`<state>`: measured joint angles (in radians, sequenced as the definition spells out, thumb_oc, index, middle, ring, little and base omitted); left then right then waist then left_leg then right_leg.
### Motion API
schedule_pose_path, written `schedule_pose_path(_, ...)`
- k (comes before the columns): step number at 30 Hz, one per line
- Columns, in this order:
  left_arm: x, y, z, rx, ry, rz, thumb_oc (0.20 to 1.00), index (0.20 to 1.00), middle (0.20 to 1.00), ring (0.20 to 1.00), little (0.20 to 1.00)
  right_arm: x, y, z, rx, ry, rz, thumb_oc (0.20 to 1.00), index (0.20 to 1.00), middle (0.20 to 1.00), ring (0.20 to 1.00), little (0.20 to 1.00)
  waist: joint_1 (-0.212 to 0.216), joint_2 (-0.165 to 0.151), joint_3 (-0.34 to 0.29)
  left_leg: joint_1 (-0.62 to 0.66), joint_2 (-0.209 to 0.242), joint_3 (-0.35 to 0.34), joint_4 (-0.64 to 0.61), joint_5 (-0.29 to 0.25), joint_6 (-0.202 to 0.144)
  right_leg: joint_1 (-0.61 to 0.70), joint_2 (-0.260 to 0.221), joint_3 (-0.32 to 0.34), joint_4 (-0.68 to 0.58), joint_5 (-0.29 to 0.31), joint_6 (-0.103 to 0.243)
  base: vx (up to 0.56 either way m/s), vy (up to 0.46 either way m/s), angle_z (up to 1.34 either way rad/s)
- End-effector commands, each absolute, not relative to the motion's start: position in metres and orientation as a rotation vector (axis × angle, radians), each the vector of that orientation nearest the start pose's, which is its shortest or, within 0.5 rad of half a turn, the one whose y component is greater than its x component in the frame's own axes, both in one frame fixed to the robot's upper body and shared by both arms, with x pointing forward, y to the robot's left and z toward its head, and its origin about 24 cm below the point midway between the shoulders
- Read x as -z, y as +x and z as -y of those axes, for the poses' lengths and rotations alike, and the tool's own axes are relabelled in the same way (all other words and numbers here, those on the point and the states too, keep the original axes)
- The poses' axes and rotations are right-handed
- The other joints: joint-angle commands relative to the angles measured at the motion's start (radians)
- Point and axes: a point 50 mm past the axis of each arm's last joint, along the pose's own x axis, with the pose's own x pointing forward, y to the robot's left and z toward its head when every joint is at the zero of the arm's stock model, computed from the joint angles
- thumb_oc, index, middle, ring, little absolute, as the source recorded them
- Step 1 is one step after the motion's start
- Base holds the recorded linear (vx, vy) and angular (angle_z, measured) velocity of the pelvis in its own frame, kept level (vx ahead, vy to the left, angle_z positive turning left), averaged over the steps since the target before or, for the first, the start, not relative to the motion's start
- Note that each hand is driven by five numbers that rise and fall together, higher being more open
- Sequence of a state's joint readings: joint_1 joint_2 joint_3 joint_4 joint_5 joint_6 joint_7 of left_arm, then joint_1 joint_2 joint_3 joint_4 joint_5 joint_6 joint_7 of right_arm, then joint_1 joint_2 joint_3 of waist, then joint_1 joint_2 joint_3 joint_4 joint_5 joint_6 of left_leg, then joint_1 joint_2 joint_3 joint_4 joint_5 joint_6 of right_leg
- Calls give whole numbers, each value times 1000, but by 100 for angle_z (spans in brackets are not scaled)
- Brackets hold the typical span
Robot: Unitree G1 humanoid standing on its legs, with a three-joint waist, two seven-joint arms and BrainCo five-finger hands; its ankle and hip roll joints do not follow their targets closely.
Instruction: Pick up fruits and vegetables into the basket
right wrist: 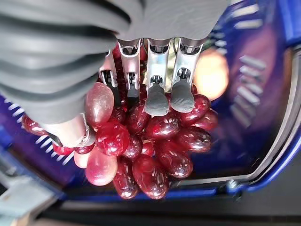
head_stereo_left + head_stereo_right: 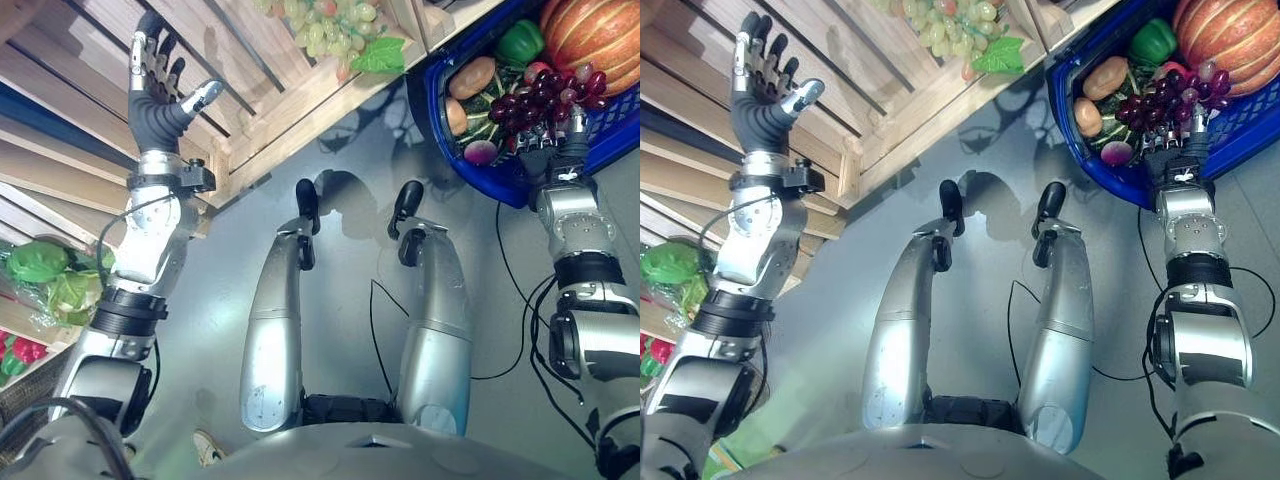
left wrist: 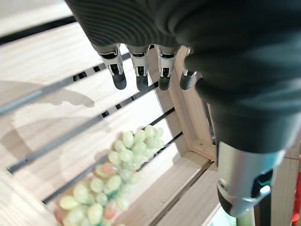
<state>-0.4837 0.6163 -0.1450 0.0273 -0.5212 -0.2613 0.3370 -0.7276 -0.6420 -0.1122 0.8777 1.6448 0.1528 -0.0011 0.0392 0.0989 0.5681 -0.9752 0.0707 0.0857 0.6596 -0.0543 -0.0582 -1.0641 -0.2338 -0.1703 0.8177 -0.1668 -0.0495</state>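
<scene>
The right hand [image 1: 141, 94], fingers curled round the red grapes [image 1: 155, 146], holds them over the blue basket [image 2: 500, 180] to drop in, while the left hand [image 2: 160, 95] hangs spread wide by the crate [image 2: 300, 110] of green grapes [image 3: 117, 174].

No writing, label or number can be read anywhere here. The crates [image 2: 300, 90] and the basket [image 2: 500, 180] carry no legible print.
</scene>
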Motion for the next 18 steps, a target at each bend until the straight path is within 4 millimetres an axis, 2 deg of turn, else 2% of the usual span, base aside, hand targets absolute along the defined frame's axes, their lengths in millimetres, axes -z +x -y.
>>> schedule_pose_path(1,-218,310,-208,-73,-48,671,1000,1000,1000,1000,1000,-153,349,342,245,1202,135,200,200,200,200,200,-29,84,-48,-20,-5,37,-8,-42,38,-11,20,14,59,-38,85,-5,-43,0)
schedule_pose_path(3,-219,310,-209,-69,-45,670,1000,1000,1000,1000,1000,-151,349,343,260,1199,123,200,200,200,200,200,-28,84,-48,-34,-4,33,0,-43,39,-22,20,14,64,-36,86,0,0,0)
schedule_pose_path(4,-219,311,-209,-69,-41,668,1000,1000,1000,1000,1000,-149,349,344,284,1193,106,853,853,853,853,853,-28,83,-48,-38,-4,31,5,-44,39,-26,21,15,65,-34,86,0,0,0)
schedule_pose_path(5,-220,311,-209,-66,-41,668,1000,1000,1000,1000,1000,-148,348,346,328,1179,98,1000,1000,1000,1000,1000,-29,82,-48,-42,-4,30,6,-44,39,-28,21,15,65,-33,86,0,0,0)
schedule_pose_path(11,-220,311,-210,-77,-4,663,1000,1000,1000,1000,1000,-153,343,361,467,1145,197,1000,1000,1000,1000,1000,-31,75,-48,-39,-1,24,13,-51,41,-19,28,12,58,-27,87,0,0,0)
schedule_pose_path(13,-220,309,-211,-86,15,672,1000,1000,1000,1000,1000,-152,341,362,504,1084,190,1000,1000,1000,1000,1000,-32,73,-48,-31,1,24,12,-53,40,-10,28,10,52,-25,87,0,0,0)
schedule_pose_path(16,-223,307,-212,-108,79,692,1000,1000,1000,1000,1000,-152,335,369,639,797,139,1000,1000,1000,1000,1000,-35,65,-48,-5,2,27,0,-51,39,19,35,3,26,-17,87,-20,22,-4)
schedule_pose_path(18,-226,307,-215,-114,119,701,1000,1000,1000,1000,1000,-150,331,373,736,493,51,1000,1000,1000,1000,1000,-36,55,-48,19,4,29,-10,-49,37,45,39,-5,6,-10,88,-15,8,-2)
